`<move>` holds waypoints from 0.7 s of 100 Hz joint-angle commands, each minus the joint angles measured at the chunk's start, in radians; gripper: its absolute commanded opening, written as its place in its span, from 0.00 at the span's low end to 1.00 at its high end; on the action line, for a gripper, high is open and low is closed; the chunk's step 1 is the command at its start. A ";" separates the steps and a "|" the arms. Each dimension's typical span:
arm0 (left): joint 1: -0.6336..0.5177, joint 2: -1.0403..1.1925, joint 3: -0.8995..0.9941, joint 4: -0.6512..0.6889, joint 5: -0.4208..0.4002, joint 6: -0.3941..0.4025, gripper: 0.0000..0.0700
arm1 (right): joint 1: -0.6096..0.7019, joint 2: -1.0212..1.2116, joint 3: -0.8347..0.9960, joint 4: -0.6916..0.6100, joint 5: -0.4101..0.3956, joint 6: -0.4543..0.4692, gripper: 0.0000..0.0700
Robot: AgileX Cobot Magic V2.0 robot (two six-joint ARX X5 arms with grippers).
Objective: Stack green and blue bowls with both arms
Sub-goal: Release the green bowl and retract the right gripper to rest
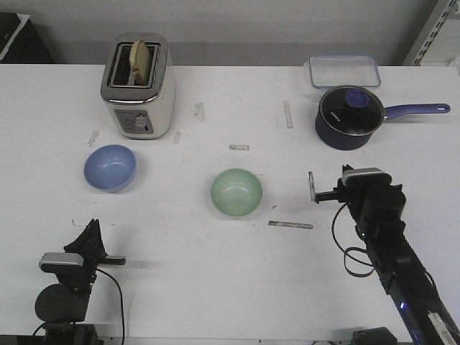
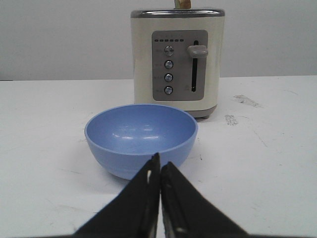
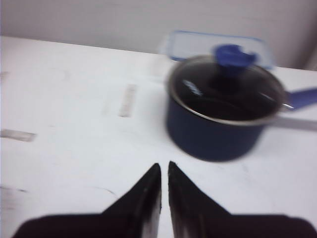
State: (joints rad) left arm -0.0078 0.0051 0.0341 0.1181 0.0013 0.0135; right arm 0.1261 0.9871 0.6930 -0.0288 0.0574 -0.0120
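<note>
White tabletop [image 1: 215, 273] carries a blue bowl [image 1: 110, 168] before the toaster [image 1: 139, 85] and a green bowl [image 1: 236, 192] at centre, well apart. Both arms' jaws are closed, holding nothing.

The 2 small round bowls sit upright, open side up and empty, well apart on the white table: the periwinkle blue bowl [image 1: 110, 167] toward the left, the pale mint green bowl [image 1: 236, 192] near the table's middle.
</note>
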 commanded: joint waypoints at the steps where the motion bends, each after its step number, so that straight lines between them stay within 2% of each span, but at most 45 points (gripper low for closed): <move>1: -0.001 -0.002 -0.021 0.011 -0.002 0.012 0.00 | -0.023 -0.029 -0.029 0.021 0.003 -0.006 0.02; 30: -0.001 -0.002 -0.021 0.011 -0.002 0.012 0.00 | -0.092 -0.243 -0.233 0.093 0.003 -0.003 0.02; 50: -0.001 -0.002 -0.021 0.011 -0.002 0.012 0.00 | -0.092 -0.377 -0.328 0.086 0.003 -0.004 0.02; 70: -0.001 -0.002 -0.021 0.011 -0.002 0.012 0.00 | -0.092 -0.484 -0.336 0.027 0.003 -0.004 0.02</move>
State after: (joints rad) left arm -0.0078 0.0051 0.0341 0.1181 0.0013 0.0135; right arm 0.0360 0.5247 0.3542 -0.0006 0.0574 -0.0116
